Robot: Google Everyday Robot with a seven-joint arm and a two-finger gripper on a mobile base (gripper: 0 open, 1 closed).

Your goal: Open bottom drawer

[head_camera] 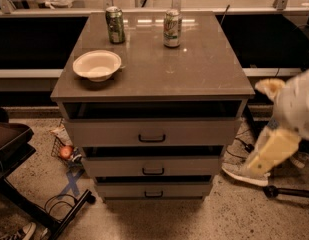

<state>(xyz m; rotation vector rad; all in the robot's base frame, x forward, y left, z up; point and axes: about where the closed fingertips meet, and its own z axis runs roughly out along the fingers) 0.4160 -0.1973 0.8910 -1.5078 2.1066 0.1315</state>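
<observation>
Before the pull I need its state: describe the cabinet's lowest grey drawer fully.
The bottom drawer is a shallow, wide grey front with a small dark bar handle centred, lowest of three, above the speckled floor. It looks pushed in, a dark gap above. Nothing touches it; the gripper hangs to its right.

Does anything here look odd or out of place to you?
The cabinet top looks tidy. The odd bit is a wire basket holding a round orange object on the floor left of the cabinet. The gripper hangs low at the cabinet's right, apart from the bottom drawer.
</observation>
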